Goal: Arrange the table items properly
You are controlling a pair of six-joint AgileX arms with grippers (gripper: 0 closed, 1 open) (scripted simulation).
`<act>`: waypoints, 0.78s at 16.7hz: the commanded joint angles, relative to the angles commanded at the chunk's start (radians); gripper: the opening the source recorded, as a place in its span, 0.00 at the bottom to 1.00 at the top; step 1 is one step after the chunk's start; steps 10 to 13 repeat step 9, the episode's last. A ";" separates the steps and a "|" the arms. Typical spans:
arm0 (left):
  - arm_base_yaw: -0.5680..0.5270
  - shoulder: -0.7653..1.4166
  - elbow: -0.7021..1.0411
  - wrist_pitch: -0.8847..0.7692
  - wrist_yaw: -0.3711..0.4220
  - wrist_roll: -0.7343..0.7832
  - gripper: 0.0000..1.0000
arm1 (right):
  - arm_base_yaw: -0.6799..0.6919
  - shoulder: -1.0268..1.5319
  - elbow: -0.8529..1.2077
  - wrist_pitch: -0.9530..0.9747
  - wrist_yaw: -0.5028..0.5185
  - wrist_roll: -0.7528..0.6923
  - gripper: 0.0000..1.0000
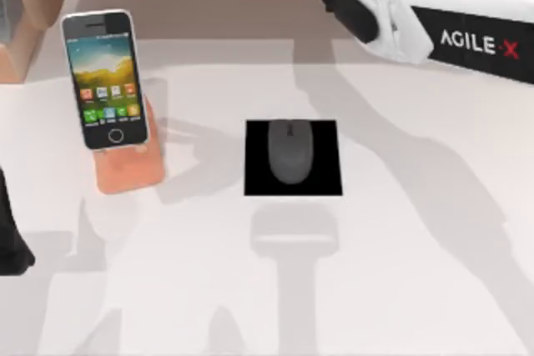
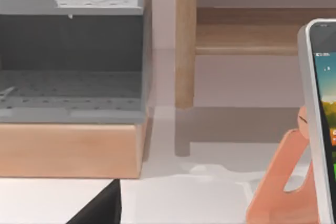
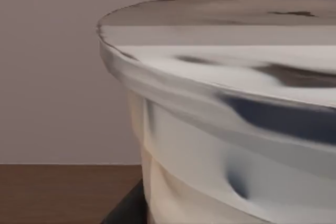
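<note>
At top right, the right arm [image 1: 434, 27] is looming over the cup [image 3: 236, 129] — pincer state unreadable; a careless nudge risks tipping it.

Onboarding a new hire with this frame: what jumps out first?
The silver smartphone with a colourful icon screen propped on a peach-orange wedge-shaped stand at the table's left. Next, the small grey oval computer mouse centred on a flat black square pad mid-table. The right wrist view sits close against a lidded clear milk-tea cup, and the white right arm reaches in at the top right.
</note>
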 joint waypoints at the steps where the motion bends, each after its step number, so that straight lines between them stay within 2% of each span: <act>1: 0.000 0.000 0.000 0.000 0.000 0.000 1.00 | 0.000 0.000 0.000 0.000 0.000 0.000 0.83; 3: 0.000 0.000 0.000 0.000 0.000 0.000 1.00 | 0.000 0.000 0.000 0.000 0.000 0.000 0.98; 4: 0.000 0.000 0.000 0.000 0.000 0.000 1.00 | 0.000 0.000 0.000 0.000 0.000 0.000 1.00; 13: 0.000 0.000 0.000 0.000 0.000 0.000 1.00 | 0.000 0.000 0.000 0.000 0.000 0.000 1.00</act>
